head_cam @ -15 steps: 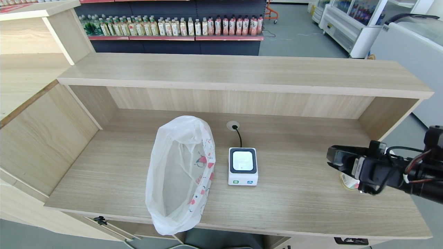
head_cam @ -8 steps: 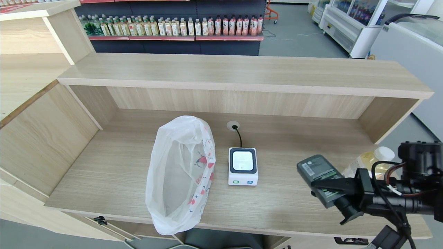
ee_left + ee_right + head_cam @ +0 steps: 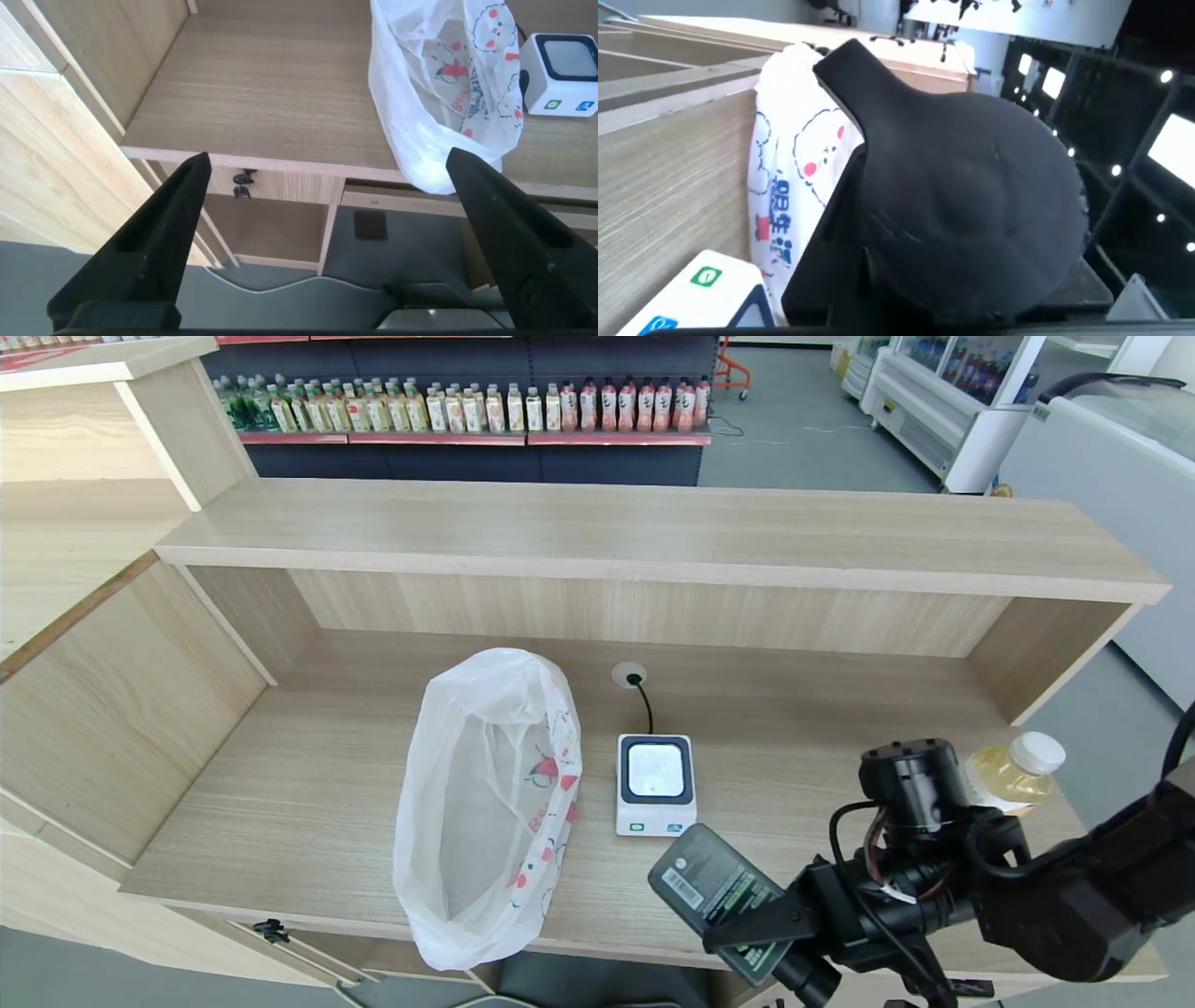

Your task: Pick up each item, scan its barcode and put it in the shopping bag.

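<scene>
Head view: R fingers (image 3: 758, 926) clamp dark pack (image 3: 724, 885), barcode label (image 3: 684, 890) up; L fingers (image 3: 149, 252) apart.

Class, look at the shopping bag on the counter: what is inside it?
Through the open mouth of the bag only its own white plastic shows, no item. Folds at its lower end, over the edge of the counter, could hide something small.

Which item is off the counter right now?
The dark pack, clamped in the right gripper near the scanner. The bottle stands on the counter, at the right.
</scene>
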